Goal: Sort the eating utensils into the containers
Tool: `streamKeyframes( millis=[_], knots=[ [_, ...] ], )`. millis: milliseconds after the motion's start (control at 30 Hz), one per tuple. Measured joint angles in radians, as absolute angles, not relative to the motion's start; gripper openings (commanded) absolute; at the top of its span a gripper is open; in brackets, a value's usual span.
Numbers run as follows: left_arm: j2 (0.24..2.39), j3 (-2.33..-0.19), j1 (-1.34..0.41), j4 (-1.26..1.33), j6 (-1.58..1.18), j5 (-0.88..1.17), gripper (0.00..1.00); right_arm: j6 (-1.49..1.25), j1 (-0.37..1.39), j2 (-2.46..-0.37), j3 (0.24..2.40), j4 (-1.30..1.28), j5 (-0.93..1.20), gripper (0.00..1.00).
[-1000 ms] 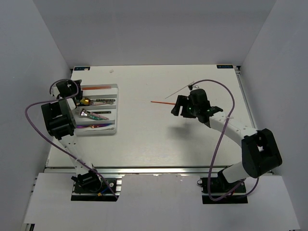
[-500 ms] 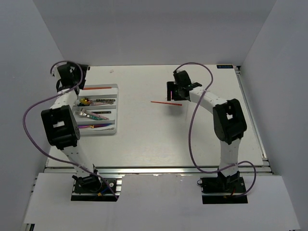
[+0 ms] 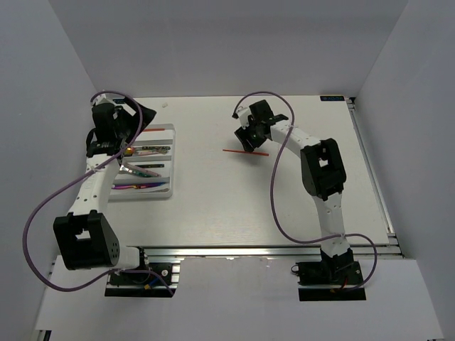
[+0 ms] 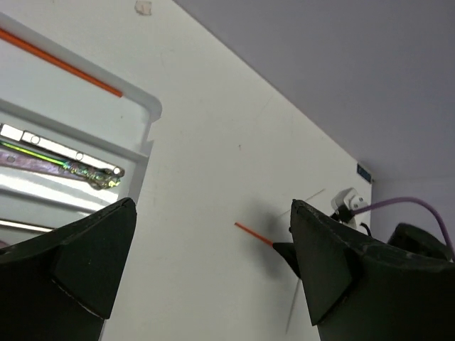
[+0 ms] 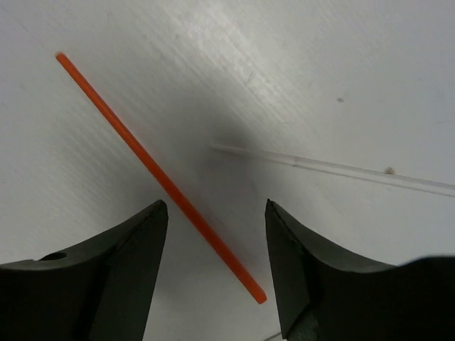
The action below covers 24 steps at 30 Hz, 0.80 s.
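The white cutlery tray (image 3: pixel 172 162) sits at the table's left and holds several utensils (image 3: pixel 146 150), with a red stick (image 4: pixel 58 62) in its far compartment. A second red stick (image 3: pixel 245 150) lies on the table's middle, and a thin clear stick (image 5: pixel 334 168) lies just beyond it. My right gripper (image 3: pixel 250 135) hovers over them, open and empty. In the right wrist view its jaws (image 5: pixel 215 213) straddle the red stick's (image 5: pixel 156 174) near end. My left gripper (image 3: pixel 138 117) is open and empty above the tray's far right corner (image 4: pixel 148 114).
The enclosure's walls stand close on the left, right and back. A small white scrap (image 3: pixel 165 105) lies near the back edge. In the left wrist view the right arm's purple cable (image 4: pixel 398 204) shows at the right.
The left gripper has swung from the tray's left side to above its far right corner. The right arm has stretched forward and left, bringing its gripper over the red stick.
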State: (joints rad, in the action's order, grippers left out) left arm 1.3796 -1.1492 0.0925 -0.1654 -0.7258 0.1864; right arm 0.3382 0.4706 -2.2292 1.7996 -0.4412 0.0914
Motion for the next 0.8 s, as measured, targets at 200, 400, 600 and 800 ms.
streamKeyframes(
  millis=[200, 400, 600, 800],
  knots=[
    [1.359, -1.149, 0.092, -0.260, -0.648, 0.216, 0.98, 0.418, 0.460, -2.286, 1.812, -0.491, 0.185, 0.52],
    [1.331, -1.149, 0.092, -0.285, -0.622, 0.234, 0.98, 0.435, 0.459, -2.254, 1.751, -0.462, 0.213, 0.11],
    [1.306, -1.127, 0.092, -0.294, -0.622, 0.241, 0.98, 0.427, 0.469, -2.219, 1.688, -0.426, 0.242, 0.00],
    [1.134, -0.931, 0.090, -0.204, -0.713, 0.276, 0.98, 0.289, 0.533, -2.071, 1.436, -0.322, 0.420, 0.00]
  ],
)
